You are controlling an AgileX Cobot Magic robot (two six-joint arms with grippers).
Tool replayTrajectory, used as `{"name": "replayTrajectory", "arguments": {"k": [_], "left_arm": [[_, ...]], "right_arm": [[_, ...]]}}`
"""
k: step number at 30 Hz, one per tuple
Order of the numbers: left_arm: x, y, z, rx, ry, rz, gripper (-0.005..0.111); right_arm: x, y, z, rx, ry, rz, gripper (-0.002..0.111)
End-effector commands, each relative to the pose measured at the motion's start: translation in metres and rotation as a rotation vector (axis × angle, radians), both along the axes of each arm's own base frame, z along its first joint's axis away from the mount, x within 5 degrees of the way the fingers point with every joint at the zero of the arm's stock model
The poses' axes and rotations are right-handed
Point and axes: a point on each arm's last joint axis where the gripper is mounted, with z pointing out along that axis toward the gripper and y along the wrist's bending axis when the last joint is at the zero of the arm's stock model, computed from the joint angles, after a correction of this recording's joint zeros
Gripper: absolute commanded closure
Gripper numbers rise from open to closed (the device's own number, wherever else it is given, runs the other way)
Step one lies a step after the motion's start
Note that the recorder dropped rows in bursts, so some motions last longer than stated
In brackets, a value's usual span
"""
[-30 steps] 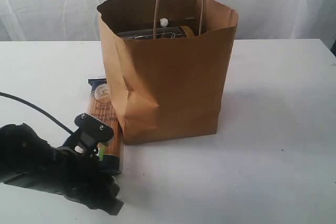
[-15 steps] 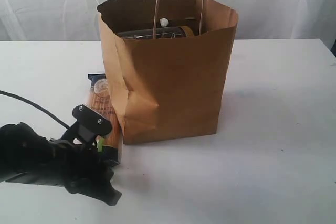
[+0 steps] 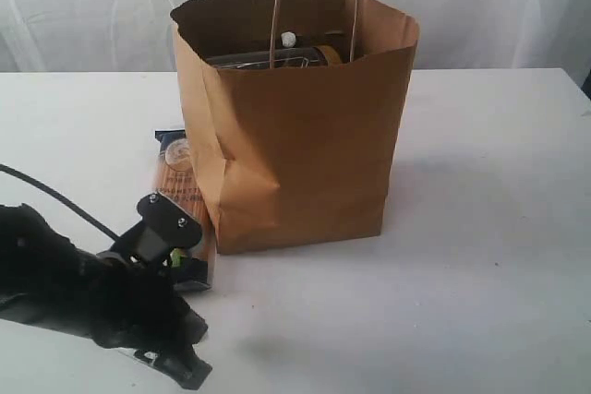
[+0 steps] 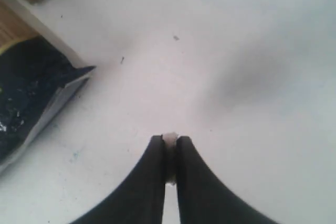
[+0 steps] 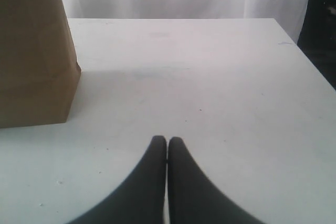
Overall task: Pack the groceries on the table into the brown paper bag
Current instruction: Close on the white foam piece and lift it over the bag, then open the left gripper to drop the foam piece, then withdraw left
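Partly hidden, the spaghetti packet (image 3: 181, 193) lies flat on the bench (image 3: 480, 228) against the left side of the brown paper bag (image 3: 305, 154): its far end is tucked behind the bag's corner and its near end is covered by the black left arm (image 3: 74, 288), from which a cable (image 3: 55, 193) runs off the frame edge. In the left wrist view only the packet's dark end is seen, cut off by the picture's border. The bag stands upright and open at mid-bench; over its rim a white cap (image 3: 288, 40) and a yellow lid (image 3: 330, 53) show above a dark, glinting mass whose separate items cannot be made out. The left gripper (image 4: 169, 141) is low over bare bench beside the packet, its jaws drawn almost together and pinching a tiny white lump (image 4: 169, 138) at the tips. The right gripper (image 5: 167, 141) does not appear in the exterior view; its own camera shows the jaws closed tip to tip, holding nothing, above clear bench to the right of the bag. A white curtain (image 3: 480, 6) closes off the background
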Motion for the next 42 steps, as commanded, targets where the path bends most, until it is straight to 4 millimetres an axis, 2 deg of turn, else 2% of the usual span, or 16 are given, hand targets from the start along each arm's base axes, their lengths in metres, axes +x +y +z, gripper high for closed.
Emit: {"name": "replayTrajectory", "arguments": {"k": [1, 7, 10, 14, 17, 20, 24, 28, 32, 35, 36, 39, 42], "left_arm": [[-0.016, 0.005, 0.030, -0.074, -0.032, -0.072, 0.107], [-0.034, 0.017, 0.091, -0.224, -0.221, -0.118, 0.107], [-0.040, 0.025, 0.135, -0.324, -0.394, -0.108, 0.107], [-0.036, 0.042, 0.197, -0.462, -0.719, 0.045, 0.107], [-0.024, 0.050, 0.219, -0.486, -0.911, 0.178, 0.107], [-0.008, 0.043, 0.223, -0.424, -1.021, 0.191, 0.107], [0.018, 0.017, 0.222, -0.254, -1.152, 0.038, 0.107], [0.050, -0.011, 0.202, -0.195, -1.085, -0.004, 0.107], [0.071, -0.028, 0.188, -0.191, -1.033, 0.014, 0.105], [0.078, -0.034, 0.185, -0.292, -0.931, 0.096, 0.091], [0.080, -0.035, 0.185, -0.324, -0.893, 0.121, 0.082], [0.082, -0.039, 0.182, -0.324, -0.847, 0.112, 0.063], [0.081, -0.040, 0.182, -0.314, -0.819, 0.094, 0.052]], "right_arm": [[0.000, 0.000, 0.000, -0.002, -0.009, 0.003, 0.108], [0.000, 0.000, 0.000, -0.002, -0.009, 0.003, 0.108], [0.000, 0.000, 0.000, -0.002, -0.009, 0.003, 0.108], [0.000, 0.000, 0.000, -0.002, -0.009, 0.003, 0.108], [0.000, 0.000, 0.000, -0.002, -0.009, 0.003, 0.108], [0.000, 0.000, 0.000, -0.002, -0.009, 0.003, 0.108], [0.000, 0.000, 0.000, -0.002, -0.009, 0.003, 0.108], [0.000, 0.000, 0.000, -0.002, -0.009, 0.003, 0.108], [0.000, 0.000, 0.000, -0.002, -0.009, 0.003, 0.108], [0.000, 0.000, 0.000, -0.002, -0.009, 0.003, 0.108], [0.000, 0.000, 0.000, -0.002, -0.009, 0.003, 0.108], [0.000, 0.000, 0.000, -0.002, -0.009, 0.003, 0.108], [0.000, 0.000, 0.000, -0.002, -0.009, 0.003, 0.108]]}}
